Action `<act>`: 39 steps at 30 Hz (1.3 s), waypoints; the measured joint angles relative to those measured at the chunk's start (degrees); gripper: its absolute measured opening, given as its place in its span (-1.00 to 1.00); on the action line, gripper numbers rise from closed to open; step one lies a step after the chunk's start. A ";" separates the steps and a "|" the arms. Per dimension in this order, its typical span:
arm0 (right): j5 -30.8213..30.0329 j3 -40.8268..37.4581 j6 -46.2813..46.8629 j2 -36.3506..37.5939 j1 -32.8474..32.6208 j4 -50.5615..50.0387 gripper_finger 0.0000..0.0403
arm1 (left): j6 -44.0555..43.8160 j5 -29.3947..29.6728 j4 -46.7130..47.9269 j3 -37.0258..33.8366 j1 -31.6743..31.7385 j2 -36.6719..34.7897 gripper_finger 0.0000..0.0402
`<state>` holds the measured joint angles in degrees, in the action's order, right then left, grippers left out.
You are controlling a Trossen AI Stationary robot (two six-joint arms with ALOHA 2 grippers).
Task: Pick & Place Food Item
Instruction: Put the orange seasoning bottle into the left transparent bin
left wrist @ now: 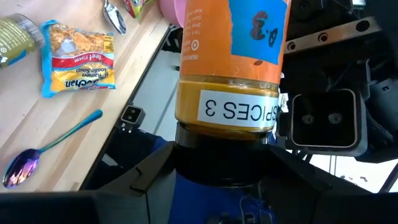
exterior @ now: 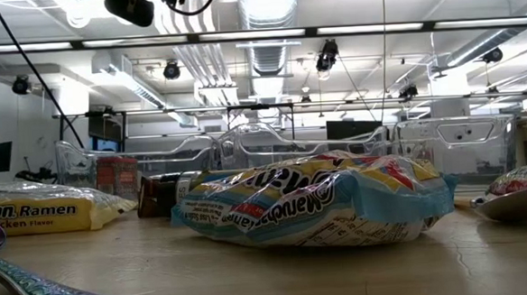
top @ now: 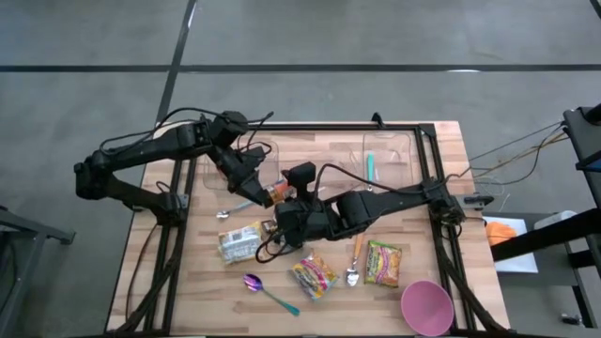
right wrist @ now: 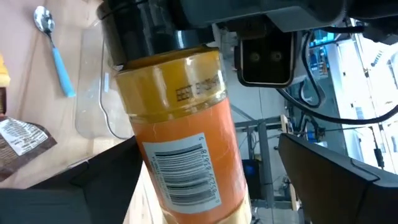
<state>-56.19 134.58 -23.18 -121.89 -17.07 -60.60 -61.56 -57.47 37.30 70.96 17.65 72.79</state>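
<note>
An orange spice jar (top: 278, 193) with a black cap and a white "SPICES 3" sticker (left wrist: 239, 110) is held in the air above the middle of the table, between my two grippers. My left gripper (top: 263, 187) is shut on its cap end. My right gripper (top: 287, 210) is open at the jar's bottom end, with one finger on each side of the body (right wrist: 186, 155); a gap shows beside one finger. The jar's barcode (right wrist: 183, 177) faces the right wrist camera. My left gripper holds the jar by its black cap (left wrist: 221, 152), pinched between the two fingers (left wrist: 149, 177), which come from the table's left side. The jar sticks out beyond the fingers toward my right gripper, lifted clear of the table.
On the table lie a yellow ramen packet (top: 240, 242), a blue-and-red ramen packet (top: 315, 275), a green packet (top: 383, 262), three spoons (top: 269, 290) (top: 354, 264) and a pink bowl (top: 427, 306). Clear trays (top: 391, 155) (top: 232, 167) stand at the far side, one holding a blue-handled spoon (top: 370, 167).
</note>
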 joint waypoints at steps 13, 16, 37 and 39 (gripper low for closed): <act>2.93 0.00 -2.80 -0.04 0.54 0.18 -0.09 | 0.09 -1.73 -0.20 0.00 -0.31 -0.04 0.01; 2.99 0.00 -2.95 -0.04 0.54 0.20 -0.19 | 0.11 -1.75 -0.22 0.00 -0.31 -0.04 0.01; 8.64 -0.02 18.83 4.12 0.47 -1.81 -0.27 | 11.24 -0.34 -1.77 0.37 1.34 -4.30 0.41; 9.83 -0.02 22.97 5.16 0.49 -1.73 -0.27 | 15.39 2.10 -1.86 0.37 2.41 -5.98 0.35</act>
<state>-46.35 134.56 -0.21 -116.73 -16.58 -62.33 -46.17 -55.37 35.44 71.33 20.06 66.81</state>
